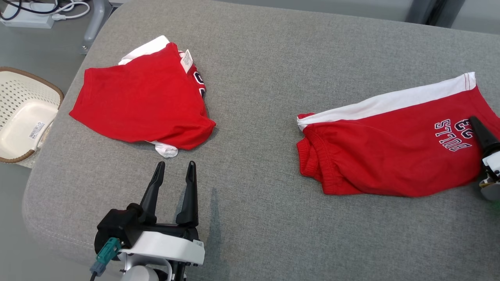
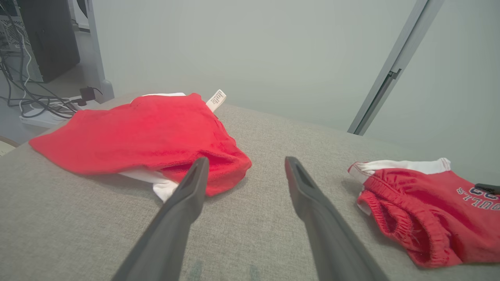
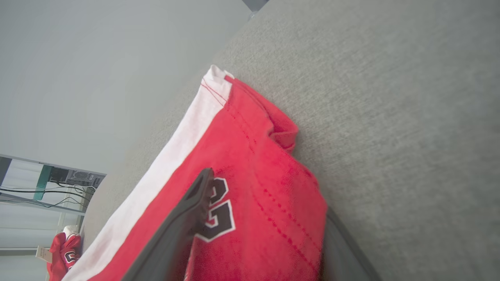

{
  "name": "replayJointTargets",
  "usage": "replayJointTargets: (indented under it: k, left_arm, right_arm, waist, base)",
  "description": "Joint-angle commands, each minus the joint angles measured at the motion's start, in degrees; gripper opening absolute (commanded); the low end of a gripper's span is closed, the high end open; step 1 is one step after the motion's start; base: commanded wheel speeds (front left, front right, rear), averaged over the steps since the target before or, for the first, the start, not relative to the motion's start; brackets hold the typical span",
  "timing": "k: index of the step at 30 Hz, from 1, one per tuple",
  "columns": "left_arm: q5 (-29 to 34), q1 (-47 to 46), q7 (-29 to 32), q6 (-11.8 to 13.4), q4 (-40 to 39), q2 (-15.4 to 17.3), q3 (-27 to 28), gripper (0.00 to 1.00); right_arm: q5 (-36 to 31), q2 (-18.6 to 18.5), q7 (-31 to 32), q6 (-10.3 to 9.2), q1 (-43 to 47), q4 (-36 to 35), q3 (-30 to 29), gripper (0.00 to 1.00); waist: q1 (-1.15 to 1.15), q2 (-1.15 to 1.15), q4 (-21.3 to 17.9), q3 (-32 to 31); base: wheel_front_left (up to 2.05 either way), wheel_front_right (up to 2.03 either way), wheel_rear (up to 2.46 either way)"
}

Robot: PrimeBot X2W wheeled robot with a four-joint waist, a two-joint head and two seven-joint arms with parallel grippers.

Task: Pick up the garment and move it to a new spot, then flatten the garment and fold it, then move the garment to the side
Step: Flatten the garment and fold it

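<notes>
The garment (image 1: pixel 140 101), a red jersey shirt with white sleeves and a small white tag, lies folded at the far left of the grey padded table (image 1: pixel 254 58). My left gripper (image 1: pixel 175 166) hovers just in front of it, open and empty. In the left wrist view the garment (image 2: pixel 136 132) sits ahead and left of the fingertips (image 2: pixel 201 164). My right gripper (image 1: pixel 484 136) is at the right edge of a pair of red shorts (image 1: pixel 390 148). It stands open, one finger over the shorts' lettering (image 3: pixel 218 210) and the other under the cloth's edge.
The red shorts (image 2: pixel 425 210) have a white side stripe and an elastic waistband. A cream woven basket (image 1: pixel 23 113) stands on the floor left of the table. A power strip with cables (image 1: pixel 27 17) lies at the far left. The table's rounded front-left corner (image 1: pixel 35 195) is close to my left arm.
</notes>
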Motion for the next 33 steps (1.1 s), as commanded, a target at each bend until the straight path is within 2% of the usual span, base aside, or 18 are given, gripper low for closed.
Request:
replayJointTargets:
  k: [1, 11, 24, 33]
  left_arm:
    - [-0.2, -1.1, -0.2, 0.3, -0.2, 0.2, 0.0, 1.0]
    - [-0.8, -1.3, -0.2, 0.0, 1.1, 0.2, 0.4, 1.0]
    - [-1.2, 0.2, -0.2, -1.0, 2.3, 0.2, 1.1, 1.0]
    - [-1.3, 0.9, -0.2, -1.5, 2.8, 0.2, 1.5, 1.0]
  right_arm:
    - [0.3, 3.7, 1.1, 0.16, 1.5, 0.2, 2.1, 0.0]
    - [4.8, 2.2, -4.6, 0.09, 3.1, -3.5, 1.2, 0.0]
    - [11.8, 0.4, -11.9, 0.09, 11.0, -7.0, -2.8, 0.0]
    - [12.3, -0.8, -17.0, 0.09, 15.8, -3.9, -4.7, 0.0]
  waist:
    - [0.0, 0.0, 0.0, 0.0]
    - [0.0, 0.0, -1.7, -1.5]
    - [0.0, 0.0, -7.4, -6.6]
    - [0.0, 0.0, -10.2, -8.9]
  base:
    - [0.0, 0.0, 0.0]
    - [0.0, 0.0, 0.0]
    - [0.0, 0.0, 0.0]
    - [0.0, 0.0, 0.0]
